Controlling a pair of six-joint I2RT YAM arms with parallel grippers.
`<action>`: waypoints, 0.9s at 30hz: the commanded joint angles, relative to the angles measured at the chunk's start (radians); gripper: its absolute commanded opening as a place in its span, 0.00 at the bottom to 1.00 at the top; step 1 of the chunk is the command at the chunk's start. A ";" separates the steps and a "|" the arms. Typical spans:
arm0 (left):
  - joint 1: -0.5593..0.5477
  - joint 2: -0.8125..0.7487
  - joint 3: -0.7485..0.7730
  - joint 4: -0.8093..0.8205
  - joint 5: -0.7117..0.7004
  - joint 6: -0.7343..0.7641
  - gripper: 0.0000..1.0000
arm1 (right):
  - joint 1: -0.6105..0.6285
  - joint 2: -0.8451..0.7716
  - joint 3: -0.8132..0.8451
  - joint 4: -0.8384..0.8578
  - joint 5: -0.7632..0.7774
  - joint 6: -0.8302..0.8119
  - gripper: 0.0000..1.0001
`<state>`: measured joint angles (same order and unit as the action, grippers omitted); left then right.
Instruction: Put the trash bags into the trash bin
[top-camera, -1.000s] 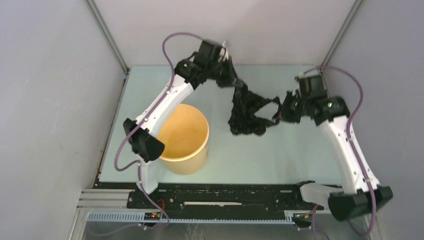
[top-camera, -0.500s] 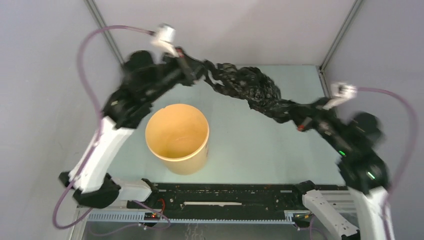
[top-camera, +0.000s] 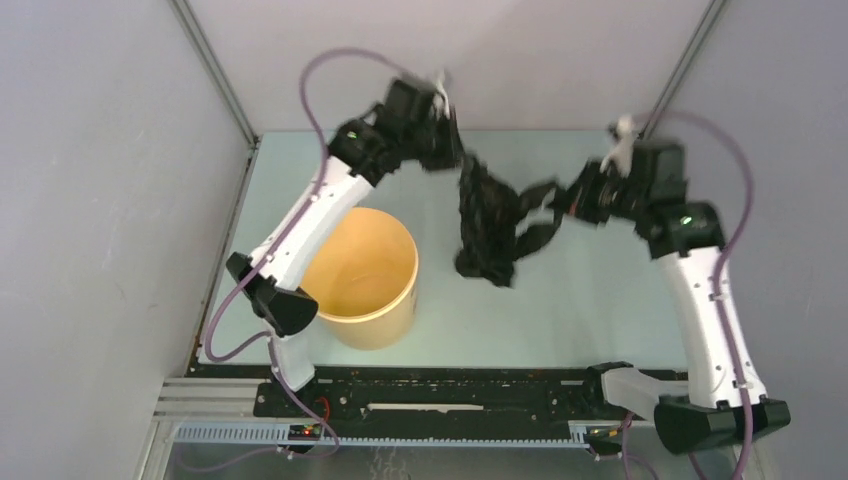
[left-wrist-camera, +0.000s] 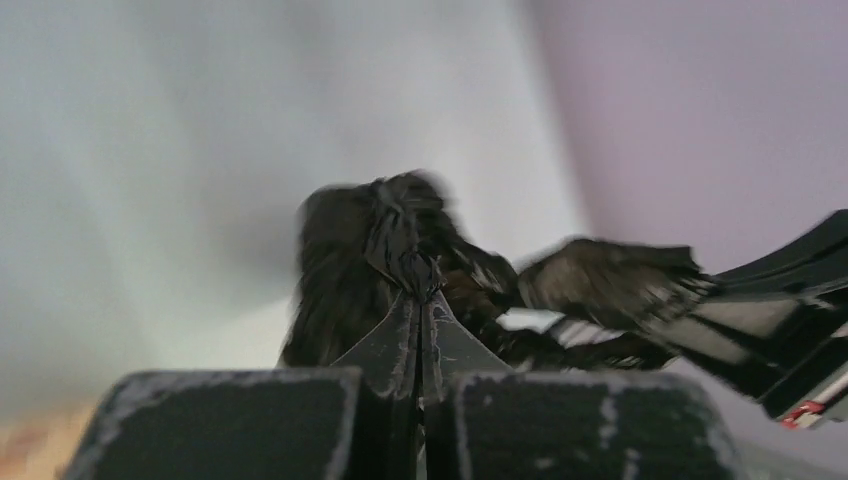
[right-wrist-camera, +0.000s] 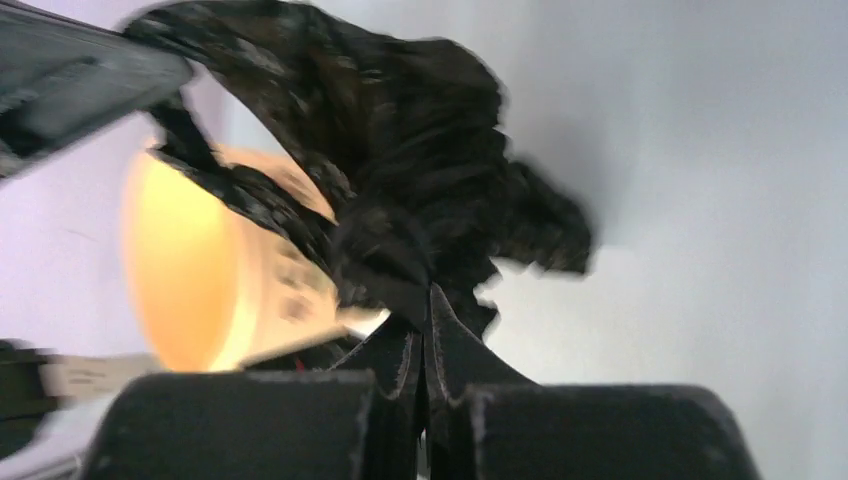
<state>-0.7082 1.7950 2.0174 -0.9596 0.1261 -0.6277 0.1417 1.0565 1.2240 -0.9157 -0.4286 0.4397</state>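
Note:
The black crinkled trash bag (top-camera: 488, 225) hangs in the air between both arms, to the right of the yellow trash bin (top-camera: 365, 278). My left gripper (top-camera: 452, 158) is shut on the bag's upper left edge; in the left wrist view its jaws pinch a twisted bit of the bag (left-wrist-camera: 405, 245) at the gripper's tip (left-wrist-camera: 422, 292). My right gripper (top-camera: 562, 203) is shut on the bag's right edge; in the right wrist view the bag (right-wrist-camera: 400, 150) bunches above the closed tip (right-wrist-camera: 428, 292), with the bin (right-wrist-camera: 185, 270) blurred behind at left.
The bin stands open and upright on the pale table (top-camera: 560, 310), near the left arm's base. Grey walls and metal corner posts (top-camera: 215, 75) enclose the table on three sides. A black rail (top-camera: 450, 390) runs along the near edge.
Both arms swung the bag: half a second ago it was stretched wide and high between them, now it hangs bunched again to the right of the bin, both grips unchanged.

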 joint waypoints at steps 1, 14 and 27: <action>-0.046 -0.014 0.587 0.043 -0.087 0.090 0.00 | 0.066 0.103 0.654 -0.082 0.026 -0.056 0.00; -0.099 -0.268 -0.392 0.098 -0.176 0.124 0.00 | 0.143 -0.103 -0.322 0.131 -0.029 0.014 0.00; -0.006 0.044 0.755 0.053 0.001 0.007 0.00 | -0.048 0.288 0.945 -0.140 -0.098 -0.080 0.00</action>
<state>-0.7212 1.8740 2.3360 -0.9688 0.0547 -0.5709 0.0921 1.1835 1.5501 -0.8902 -0.4698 0.4232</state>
